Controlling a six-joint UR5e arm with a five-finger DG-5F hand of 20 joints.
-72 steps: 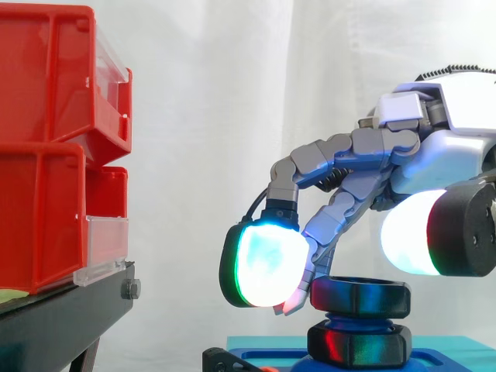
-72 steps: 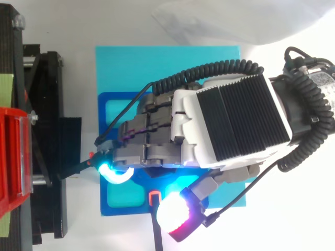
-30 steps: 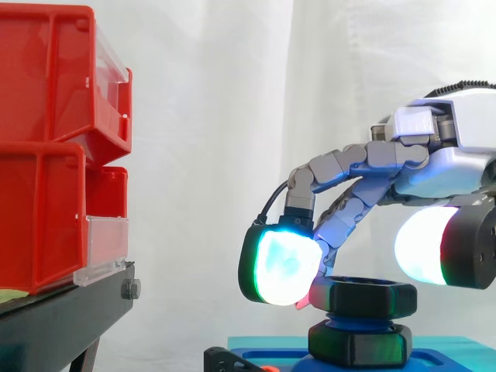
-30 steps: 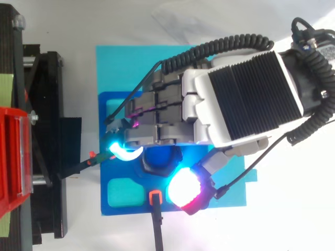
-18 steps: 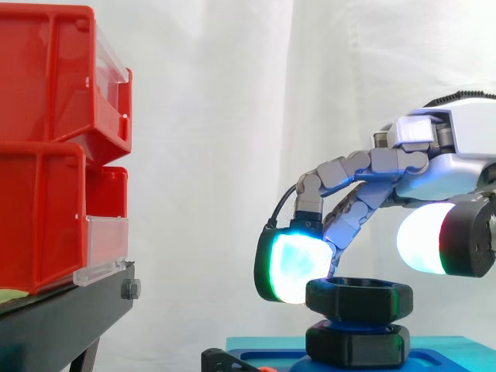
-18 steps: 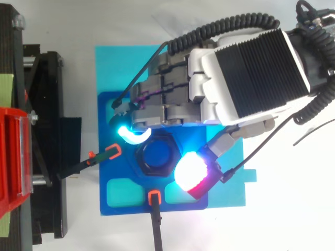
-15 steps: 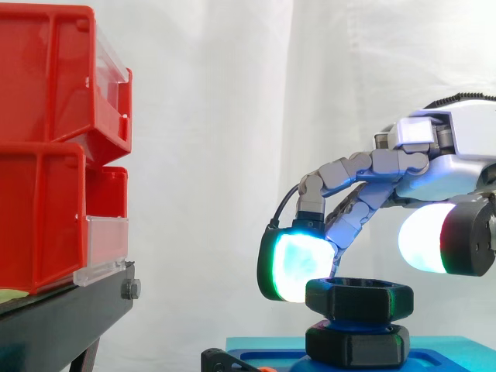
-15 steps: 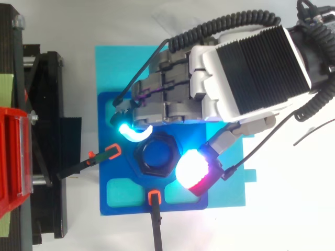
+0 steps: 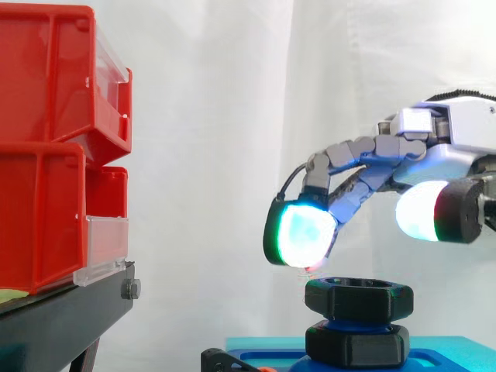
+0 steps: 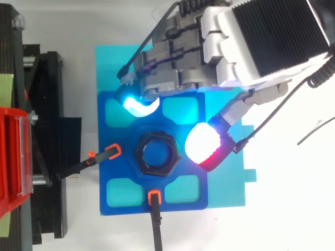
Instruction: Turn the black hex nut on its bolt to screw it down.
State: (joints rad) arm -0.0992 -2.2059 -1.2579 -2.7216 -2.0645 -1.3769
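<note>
black hex nut (image 9: 358, 299) | over blue base (image 10: 123, 137) | white curtain (image 9: 217, 155) behind | red bins (image 9: 46, 139)

We take the black hex nut (image 9: 357, 298) for hard plastic, smooth on its faces and with a soft sheen. The blue base plate (image 10: 125, 170) is also plastic, smooth and a little glossy, and it lies on a cyan sheet (image 10: 107, 68) that looks matt. The hand (image 10: 220, 52) has a smooth white plastic shell, matt grey links and a black ribbed panel. Its fingertips (image 9: 304, 234) are milky, translucent pads. The red bins (image 9: 46, 155) are glossy plastic with clear plastic fronts. The stand (image 9: 54, 325) looks like matt black metal. The curtain (image 9: 217, 116) is white cloth in soft folds.
</note>
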